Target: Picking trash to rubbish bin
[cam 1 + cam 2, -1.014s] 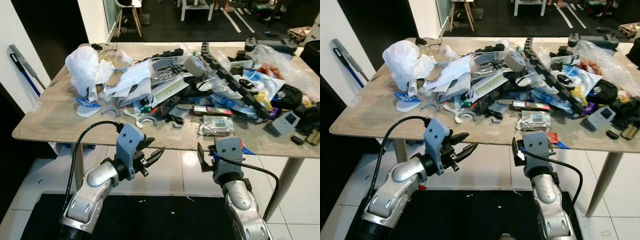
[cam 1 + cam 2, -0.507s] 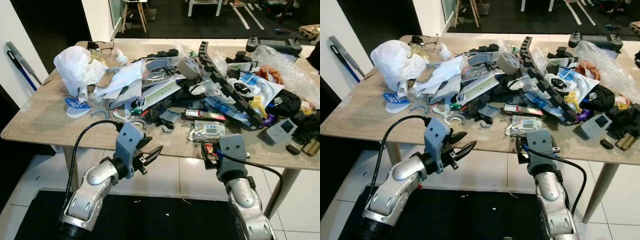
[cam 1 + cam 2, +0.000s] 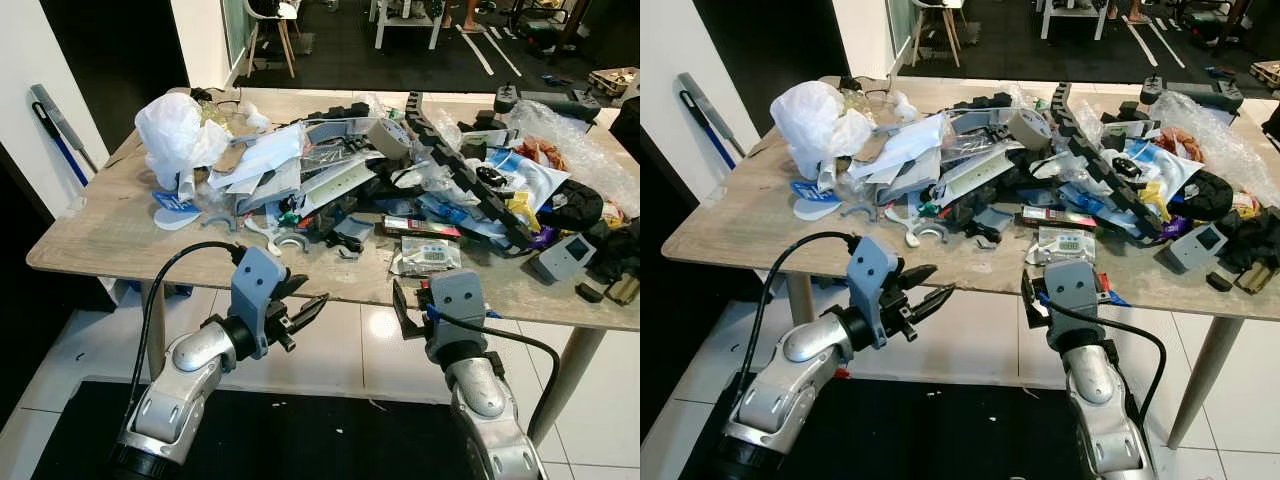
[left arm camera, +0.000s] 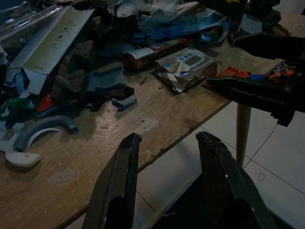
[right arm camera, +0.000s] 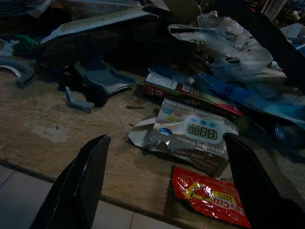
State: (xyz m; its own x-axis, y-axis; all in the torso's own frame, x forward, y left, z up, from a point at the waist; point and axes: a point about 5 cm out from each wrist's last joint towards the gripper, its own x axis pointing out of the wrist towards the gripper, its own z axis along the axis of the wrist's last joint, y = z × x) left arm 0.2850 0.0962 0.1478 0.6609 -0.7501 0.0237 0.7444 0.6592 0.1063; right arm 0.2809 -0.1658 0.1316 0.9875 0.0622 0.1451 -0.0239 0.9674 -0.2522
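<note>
A wooden table (image 3: 90,240) carries a heap of trash. Within it are a white plastic bag (image 3: 175,135), papers, a black cable chain (image 3: 470,170) and a tape roll (image 3: 392,135). Near the front edge lie a silver kitchen-timer pack (image 3: 432,256) (image 5: 195,133) and a red wrapper (image 5: 209,195). My left gripper (image 3: 313,293) (image 4: 169,138) is held open in front of the table's front edge, holding nothing. My right gripper (image 3: 418,303) (image 5: 167,138) is wide open just above the edge's height, in front of the timer pack and apart from it.
A grey device (image 3: 562,255) sits near the table's right front. A broom (image 3: 55,125) leans on the left wall. A black mat (image 3: 300,440) covers the floor under my arms. A table leg (image 3: 565,365) stands at the right, and chairs stand beyond the table.
The whole view has shifted as the camera moved. Both grippers have kept their open pose at the table edge. Nothing on the table has moved.
</note>
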